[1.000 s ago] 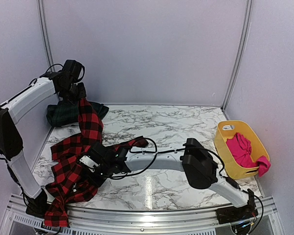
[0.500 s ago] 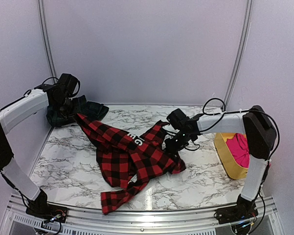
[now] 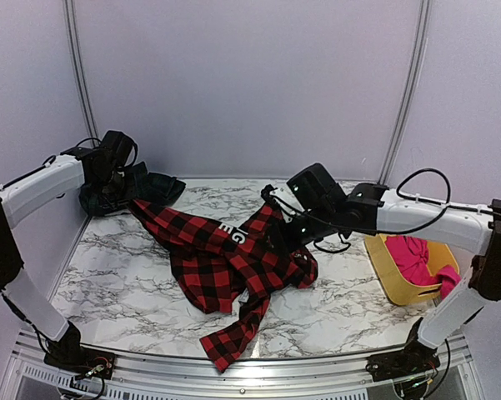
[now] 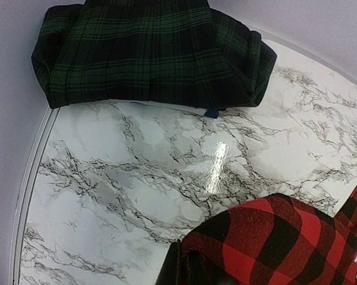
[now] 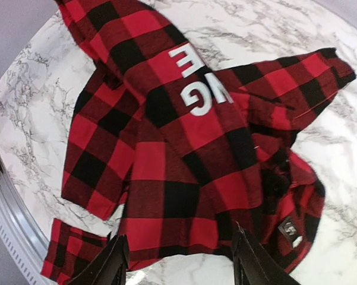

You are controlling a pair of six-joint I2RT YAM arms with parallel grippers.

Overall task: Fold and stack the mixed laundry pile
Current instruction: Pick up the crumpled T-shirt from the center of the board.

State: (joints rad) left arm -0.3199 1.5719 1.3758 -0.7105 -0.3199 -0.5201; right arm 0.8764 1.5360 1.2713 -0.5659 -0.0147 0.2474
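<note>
- The red-and-black checked shirt (image 3: pixel 225 267) has moved from a heap at the near left of the surface (image 3: pixel 350 308) and now lies stretched across the middle. The right hand (image 3: pixel 285 239) has opened and let go of it.
- The left hand (image 3: pixel 121 193) is pressed together, pinching the shirt's far left corner. That corner is raised just in front of the far left of the surface.
- The right hand hangs over the shirt's right part. In the wrist view its two fingers (image 5: pixel 116 264) are spread, with nothing between them and the cloth lying below.
- From the left hand the shirt runs rightward and toward the near side, with white letters (image 3: pixel 233 237) showing near its middle.
- One sleeve (image 3: pixel 229 346) trails toward the near edge of the surface.
- The shirt's right side is bunched in folds under the right hand.
- A dark green plaid garment (image 3: pixel 154 187) lies folded in the far left corner, just behind the left hand and apart from the shirt.
- A pink garment (image 3: pixel 413 258) sits crumpled in a yellow tub (image 3: pixel 382 265) at the right edge, with a bit hanging over the tub's near rim.
</note>
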